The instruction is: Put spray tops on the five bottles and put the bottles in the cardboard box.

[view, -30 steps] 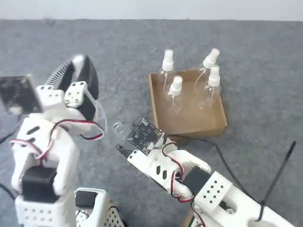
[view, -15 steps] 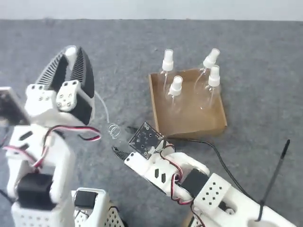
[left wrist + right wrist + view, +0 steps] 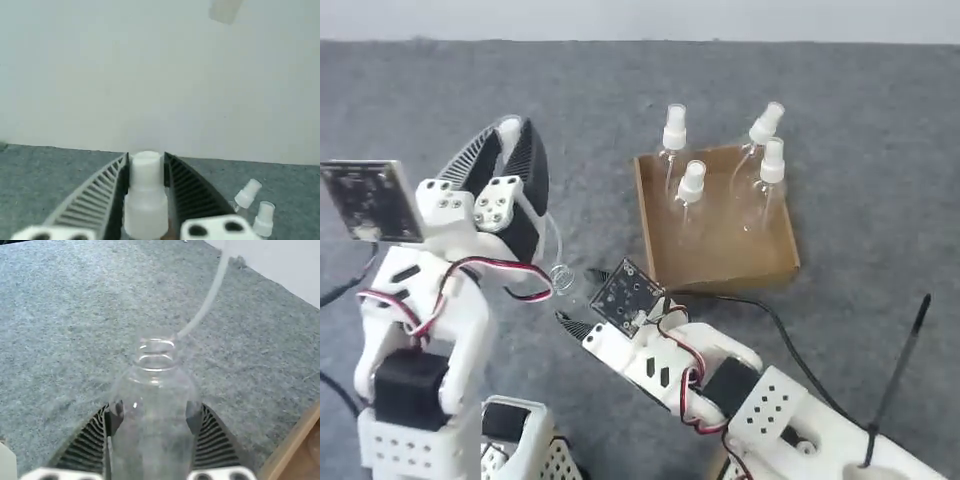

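The left gripper [image 3: 508, 128], raised above the grey bench [image 3: 860, 130], is clamped on a white spray top [image 3: 146, 195]. The top's tube [image 3: 205, 300] hangs down to the rim of an open clear bottle [image 3: 152, 400], and I cannot tell whether it is inside. The right gripper [image 3: 580, 295] is closed around that bottle just beside the box [image 3: 740, 270], where four capped bottles [image 3: 691, 200] stand.

Right gripper [image 3: 152, 414] clamps a clear bottle [image 3: 152, 390], neck uncapped. A thin dip tube [image 3: 207, 295] meets its mouth. Cardboard box [image 3: 300, 450] edge just beside.
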Motion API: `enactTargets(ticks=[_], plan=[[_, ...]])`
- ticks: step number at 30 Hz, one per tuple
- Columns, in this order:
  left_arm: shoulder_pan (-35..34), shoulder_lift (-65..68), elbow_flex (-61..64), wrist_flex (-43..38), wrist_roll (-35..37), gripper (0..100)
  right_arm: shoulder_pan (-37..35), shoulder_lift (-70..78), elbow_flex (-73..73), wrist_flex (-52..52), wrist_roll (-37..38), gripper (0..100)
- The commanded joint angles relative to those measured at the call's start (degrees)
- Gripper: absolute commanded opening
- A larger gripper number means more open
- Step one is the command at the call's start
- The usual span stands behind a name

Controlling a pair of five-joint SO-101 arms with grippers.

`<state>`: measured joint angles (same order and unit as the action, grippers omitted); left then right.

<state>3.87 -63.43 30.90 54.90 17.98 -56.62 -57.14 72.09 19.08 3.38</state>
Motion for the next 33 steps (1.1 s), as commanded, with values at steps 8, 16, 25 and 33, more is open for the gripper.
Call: enactTargets(ticks=[8, 16, 25, 33], plan=[[0.4, -0.6, -6.8, 2.8, 0.2, 1, -0.1, -2.5, -0.1, -1.0, -0.7, 0.6], [-1.1, -0.6, -9.2, 3.7, -2.5, 1, -0.1, -2.5, 0.1, -1.0, -0.7, 0.6], [-6.2, -0.5, -11.7, 4.0, -2.7, 1, -0.1, -2.5, 0.1, -1.0, -0.7, 0.6], [-6.2, -0.5, -9.6, 3.4, 0.4, 1, -0.1, -2.5, 0.1, -1.0, -0.7, 0.6]])
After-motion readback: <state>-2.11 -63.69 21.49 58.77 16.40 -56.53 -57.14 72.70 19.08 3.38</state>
